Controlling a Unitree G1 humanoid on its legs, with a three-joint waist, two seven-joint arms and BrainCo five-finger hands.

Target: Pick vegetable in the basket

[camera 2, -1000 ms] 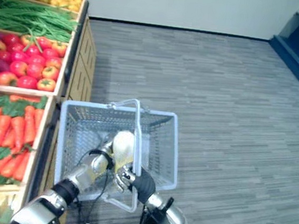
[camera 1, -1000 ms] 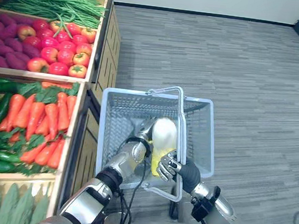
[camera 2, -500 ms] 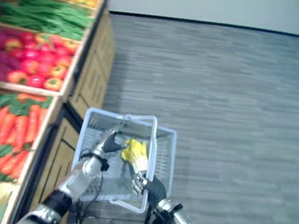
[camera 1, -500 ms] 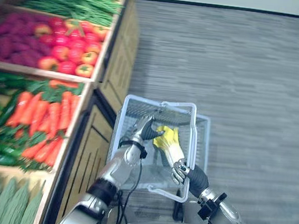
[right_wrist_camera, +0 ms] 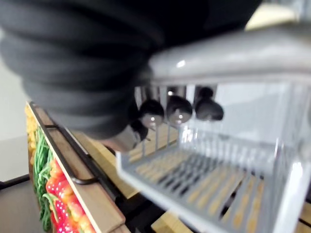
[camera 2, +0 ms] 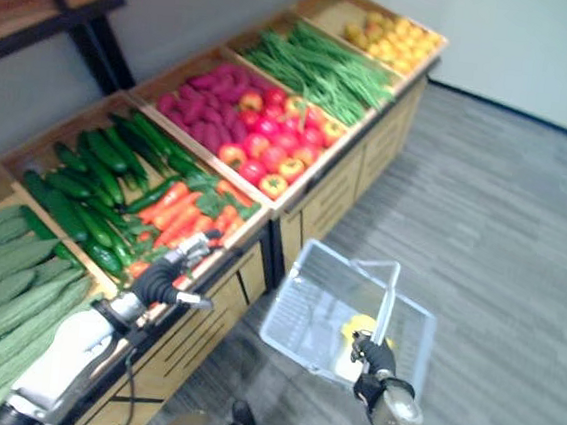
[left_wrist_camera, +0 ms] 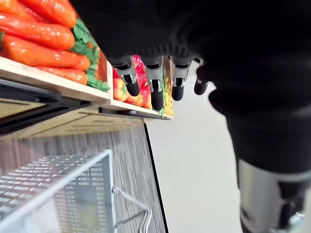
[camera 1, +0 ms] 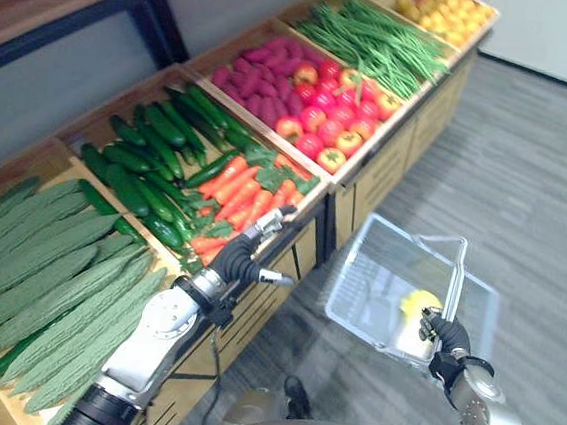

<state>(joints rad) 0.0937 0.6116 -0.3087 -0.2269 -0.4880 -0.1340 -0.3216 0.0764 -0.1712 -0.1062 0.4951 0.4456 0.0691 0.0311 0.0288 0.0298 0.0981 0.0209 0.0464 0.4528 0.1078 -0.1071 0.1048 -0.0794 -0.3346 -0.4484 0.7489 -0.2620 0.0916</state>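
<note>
A light blue wire basket (camera 1: 383,272) hangs over the floor beside the stand, and my right hand (camera 1: 439,335) is shut on its handle (right_wrist_camera: 218,53). A yellow leafy vegetable (camera 1: 417,303) lies inside the basket, near that hand. My left hand (camera 1: 244,254) is out of the basket, at the front edge of the carrot crate (camera 1: 310,197). Its fingers (left_wrist_camera: 156,92) are relaxed and hold nothing. Orange carrots (camera 1: 246,184) with green tops lie just beyond it.
The wooden stand holds a row of crates: long ridged gourds (camera 1: 36,279), cucumbers (camera 1: 148,159), tomatoes and purple roots (camera 1: 313,115), green beans (camera 1: 370,40), yellow fruit (camera 1: 444,7). A shelf (camera 1: 72,11) runs above. Grey carpet (camera 1: 538,177) spreads to the right.
The camera has swung towards the stand. My left hand has come out of the basket and up to the carrot crate, leaving the yellow vegetable inside. My right hand keeps hold of the handle.
</note>
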